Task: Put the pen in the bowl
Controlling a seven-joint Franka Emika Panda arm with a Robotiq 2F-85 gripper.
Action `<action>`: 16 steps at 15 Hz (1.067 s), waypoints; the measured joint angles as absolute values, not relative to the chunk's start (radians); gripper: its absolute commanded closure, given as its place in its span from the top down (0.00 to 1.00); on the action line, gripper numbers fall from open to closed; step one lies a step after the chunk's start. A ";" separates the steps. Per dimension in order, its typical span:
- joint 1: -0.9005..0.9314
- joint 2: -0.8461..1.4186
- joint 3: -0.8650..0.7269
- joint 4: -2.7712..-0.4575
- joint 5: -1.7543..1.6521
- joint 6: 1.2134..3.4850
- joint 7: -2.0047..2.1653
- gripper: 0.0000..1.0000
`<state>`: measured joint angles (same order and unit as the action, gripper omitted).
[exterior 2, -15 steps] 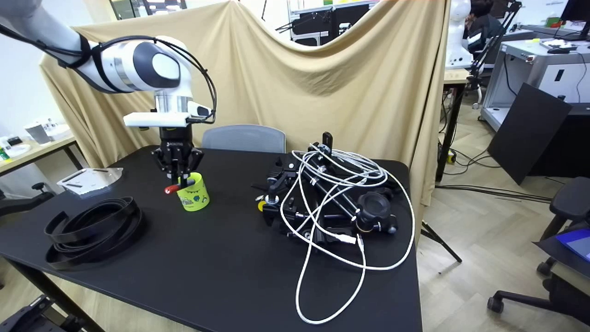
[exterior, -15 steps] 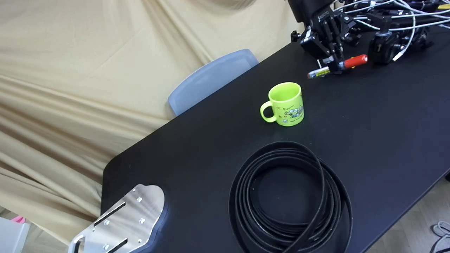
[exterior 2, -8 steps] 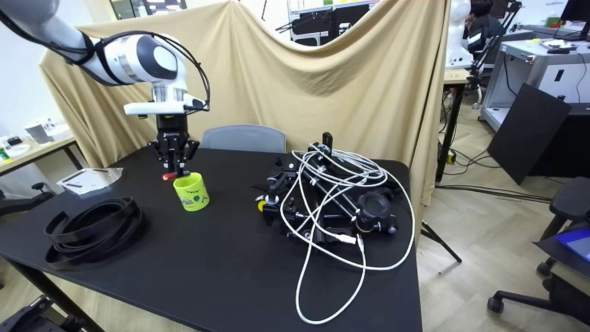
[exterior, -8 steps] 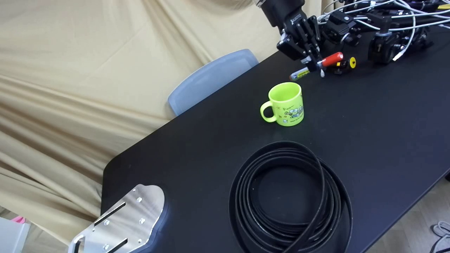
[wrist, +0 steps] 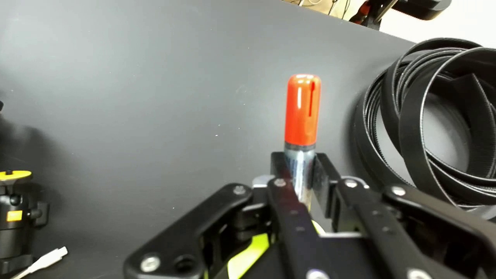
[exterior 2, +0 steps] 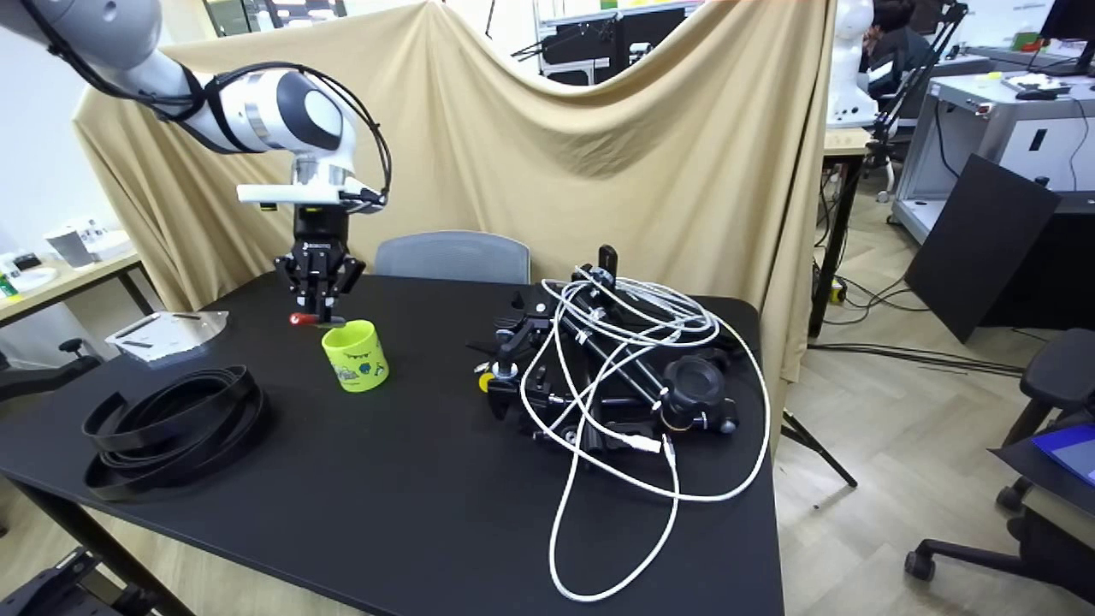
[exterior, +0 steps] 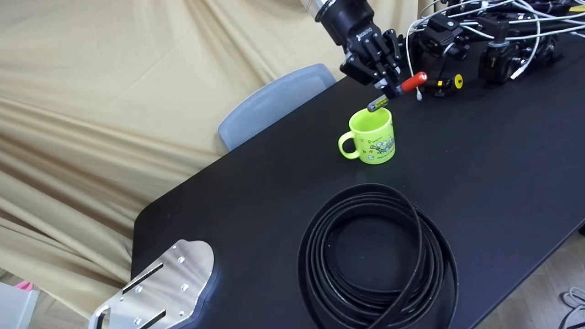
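Beige cloth (exterior 2: 590, 171) hangs behind a black counter (exterior: 256, 214), with a grey chair (exterior 2: 453, 258) standing at the far edge. From the left, in an exterior view, a white robot arm (exterior 2: 282, 111) reaches in. Wrist view shows the pincer (wrist: 300, 163) pinching the pen (wrist: 302, 137), a pad on either side of its silver body, the red cap sticking out past them. Held up off the counter, the pen slants in an exterior view, red end higher and to the right, its tip lower and to the left. That tip lines up with the far rim of the green mug (exterior: 372, 137); I cannot tell whether it is over the opening or touching the rim. Upright, the mug has its handle to the left there. Nearer lies a coil of black strap (exterior: 317, 256), apart from the mug, and at the near left a slotted metal plate (exterior: 162, 285). On the right, in an exterior view, a heap of black stands (exterior 2: 624, 364) carries a tangled white cable (exterior 2: 643, 443), its loops trailing onto the counter.
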<state>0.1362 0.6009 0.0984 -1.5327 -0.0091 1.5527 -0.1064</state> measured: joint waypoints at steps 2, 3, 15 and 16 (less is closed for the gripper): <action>0.136 0.634 0.098 -1.492 -0.001 1.532 -0.097 0.05; 0.136 0.652 0.098 -1.473 0.002 1.525 -0.093 0.05; 0.136 0.806 0.095 -1.309 0.033 1.478 -0.075 0.69; 0.136 0.810 0.095 -1.302 0.036 1.478 -0.075 0.77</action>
